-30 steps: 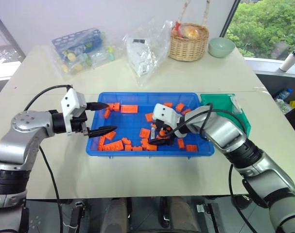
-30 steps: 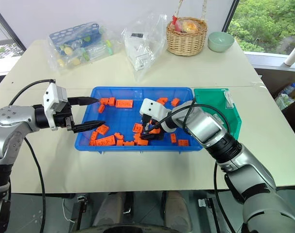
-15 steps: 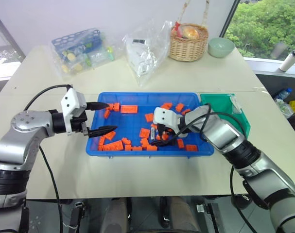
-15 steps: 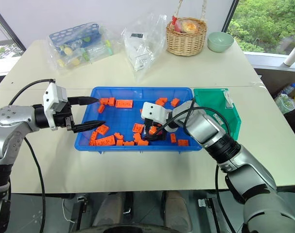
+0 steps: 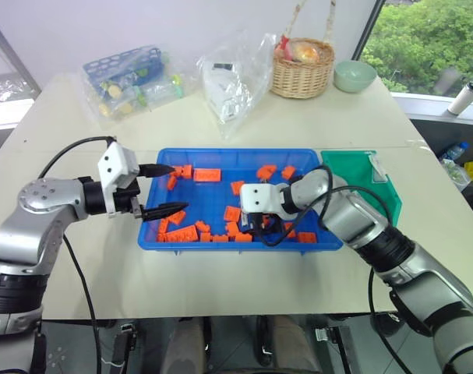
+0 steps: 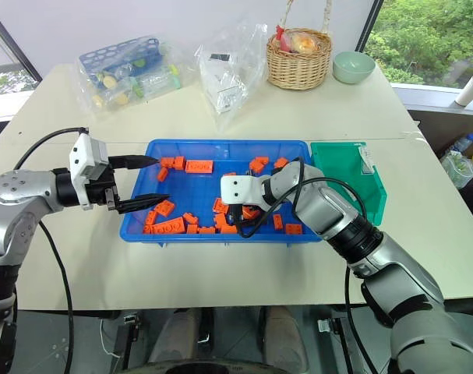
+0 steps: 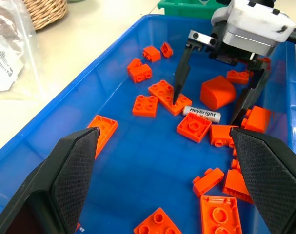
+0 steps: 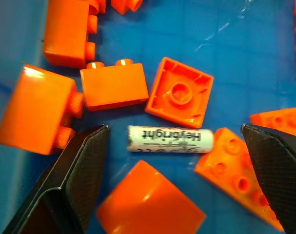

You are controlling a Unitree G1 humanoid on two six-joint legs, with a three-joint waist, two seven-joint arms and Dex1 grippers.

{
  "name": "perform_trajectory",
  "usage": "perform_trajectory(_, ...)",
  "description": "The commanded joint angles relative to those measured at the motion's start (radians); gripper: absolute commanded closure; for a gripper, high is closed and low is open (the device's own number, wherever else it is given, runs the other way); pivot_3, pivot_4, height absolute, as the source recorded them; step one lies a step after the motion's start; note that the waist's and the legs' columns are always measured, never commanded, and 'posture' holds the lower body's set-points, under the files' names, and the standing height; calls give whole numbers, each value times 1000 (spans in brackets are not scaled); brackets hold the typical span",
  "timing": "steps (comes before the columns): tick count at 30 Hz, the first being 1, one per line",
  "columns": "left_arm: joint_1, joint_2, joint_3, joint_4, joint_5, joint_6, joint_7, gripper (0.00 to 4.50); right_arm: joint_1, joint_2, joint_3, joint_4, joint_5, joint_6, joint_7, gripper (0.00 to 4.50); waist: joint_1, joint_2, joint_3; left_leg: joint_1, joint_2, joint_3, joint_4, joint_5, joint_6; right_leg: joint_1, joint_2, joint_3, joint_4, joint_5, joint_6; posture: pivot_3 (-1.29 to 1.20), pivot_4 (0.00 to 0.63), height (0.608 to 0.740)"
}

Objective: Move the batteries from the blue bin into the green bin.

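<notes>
The right pincer (image 7: 213, 105) stood open astride a battery (image 8: 170, 139); it should close squarely, avoiding neighbouring bricks (image 8: 114, 86).

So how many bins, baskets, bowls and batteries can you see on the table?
bins: 2, the blue bin and the green bin
basket: 1
bowl: 1
battery: 1, lying among the orange bricks
Total: 5
</notes>
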Motion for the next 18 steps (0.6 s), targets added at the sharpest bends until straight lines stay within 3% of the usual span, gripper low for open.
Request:
perform_trajectory(1, -1, 6, 35, -27, -11, -21, 4, 0, 10, 1, -3, -28, -9, 30, 35, 56, 0, 0, 0, 0, 0, 0, 0, 0, 0, 0, 0, 0, 0, 0, 0, 0, 150, 736)
perform_trajectory(12, -35, 9, 26, -4, -5, -29, 0, 0, -15, 44, 26, 75, -28, 22, 116, 56, 0, 0, 0, 0, 0, 0, 0, 0, 0, 0, 0, 0, 0, 0, 0, 0, 150, 736)
perform_trajectory(15, -38, 9, 25, 1, -3, -33, -1, 0, -20, 58, 25, 105, -36, 7, 122, 955, -1, -1, -1, 1, 0, 0, 0, 0, 0, 1, 0, 0, 0, 0, 0, 0, 150, 736)
perform_trajectory(18, -43, 11, 24, 5, -1, -35, -3, 0, -22, 65, 22, 116, -42, -1, 134, 2413, 0, -1, -1, 1, 0, 0, 0, 0, 0, 1, 0, 0, 0, 0, 0, 0, 150, 736)
